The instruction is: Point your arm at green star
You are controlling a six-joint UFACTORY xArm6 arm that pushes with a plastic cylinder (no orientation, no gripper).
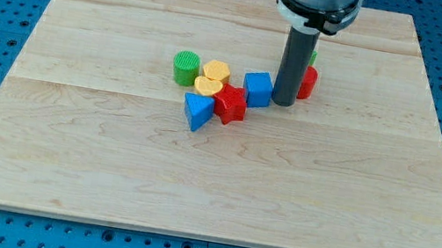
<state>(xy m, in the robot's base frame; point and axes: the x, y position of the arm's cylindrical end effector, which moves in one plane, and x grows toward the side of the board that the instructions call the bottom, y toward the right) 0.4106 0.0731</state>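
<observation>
- The bench (106, 177), a pale wooden board on a blue pegged base, carries one cluster of blocks near its middle; I place everything by the blue cube (257, 88) in that cluster.
- The arm comes down from the view's top as a grey collar and a straight dark rod, standing upright just to the view's right of the blue cube.
- My tip (283, 104) rests on the bench, right beside the blue cube's right face; whether it touches the cube I cannot tell.
- There is no pincer on this arm, only the rod, so nothing opens, closes or grips.
- A red block (307, 83) sits just right of the rod, mostly hidden; its shape cannot be made out.
- The green star (313, 58) is probably the sliver of green showing up and right of the blue cube, behind the rod and above the red block; too little shows to confirm its shape.
- To the blue cube's left lie a red block (230, 104), a blue triangular block (196, 111), two yellow blocks (212, 78) and, farthest left, a green cylinder (185, 68).
- Judged progress: the tip is near the green sliver, so the pointing looks nearly done; what seems left is a short move up and right past the red block.
</observation>
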